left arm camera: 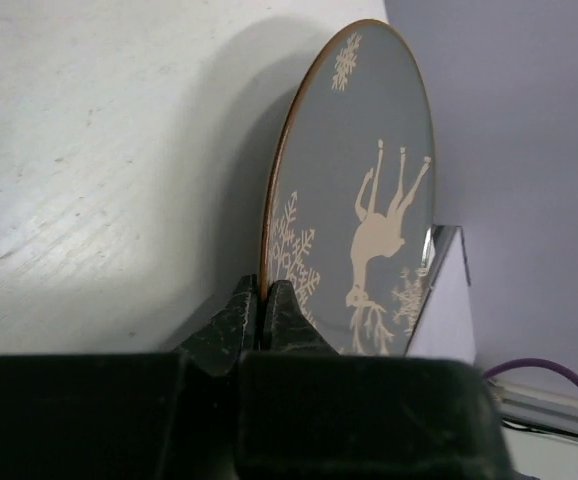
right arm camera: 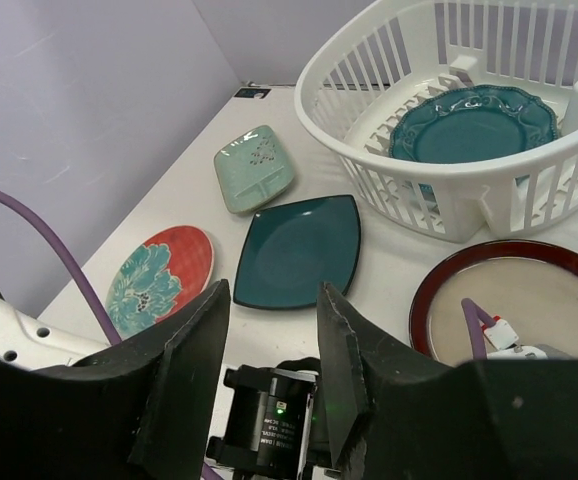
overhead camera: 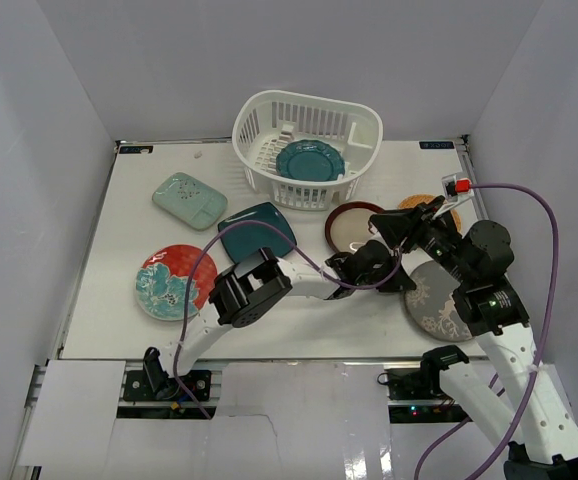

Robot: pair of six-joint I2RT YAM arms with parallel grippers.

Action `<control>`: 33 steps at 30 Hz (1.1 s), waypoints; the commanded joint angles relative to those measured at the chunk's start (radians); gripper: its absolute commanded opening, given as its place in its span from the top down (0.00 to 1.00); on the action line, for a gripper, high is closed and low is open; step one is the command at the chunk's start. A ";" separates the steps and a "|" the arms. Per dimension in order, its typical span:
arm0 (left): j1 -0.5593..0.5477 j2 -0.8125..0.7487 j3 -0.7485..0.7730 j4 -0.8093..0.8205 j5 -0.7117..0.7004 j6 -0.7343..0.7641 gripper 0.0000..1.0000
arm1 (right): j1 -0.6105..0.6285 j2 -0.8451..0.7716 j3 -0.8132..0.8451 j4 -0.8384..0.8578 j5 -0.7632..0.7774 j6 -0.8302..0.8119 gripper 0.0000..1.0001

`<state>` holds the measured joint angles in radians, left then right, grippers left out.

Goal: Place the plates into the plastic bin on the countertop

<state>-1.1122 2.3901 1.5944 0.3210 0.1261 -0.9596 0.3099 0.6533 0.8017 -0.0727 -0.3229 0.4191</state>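
Note:
My left gripper is shut on the rim of the grey patterned plate, which carries a cream deer and snowflakes. The plate's gripped side looks tilted up off the countertop. Just behind it, my right gripper hangs open with nothing between its fingers. The white plastic bin holds the teal scalloped plate. On the countertop lie the dark teal square plate, mint rectangular plate, red-and-teal plate and brown-rimmed beige plate.
An orange plate is mostly hidden behind the right arm. A purple cable loops beside the right arm, another crosses the left forearm. Pale grey walls enclose the countertop, and its right edge lies close to the grey plate.

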 commanded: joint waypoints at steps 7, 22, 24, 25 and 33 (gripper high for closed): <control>-0.005 -0.181 -0.269 0.054 0.041 0.059 1.00 | 0.000 -0.049 0.007 -0.004 -0.008 0.010 0.44; 0.314 -0.891 -0.746 0.325 0.279 -0.082 1.00 | -0.002 -0.009 0.033 -0.059 -0.013 -0.081 0.04; 0.360 -0.963 -0.792 0.276 0.279 -0.048 1.00 | 0.000 0.008 0.015 -0.073 0.042 -0.097 0.02; 0.399 -0.998 -0.806 0.232 0.277 -0.036 1.00 | -0.002 0.012 -0.007 -0.076 0.065 -0.109 0.03; 0.541 -1.235 -0.832 0.011 0.254 0.099 1.00 | 0.000 0.086 -0.081 -0.032 0.134 -0.111 0.06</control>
<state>-0.5919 1.2179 0.7509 0.3439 0.3397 -0.8940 0.3099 0.7238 0.7361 -0.1482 -0.2062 0.3218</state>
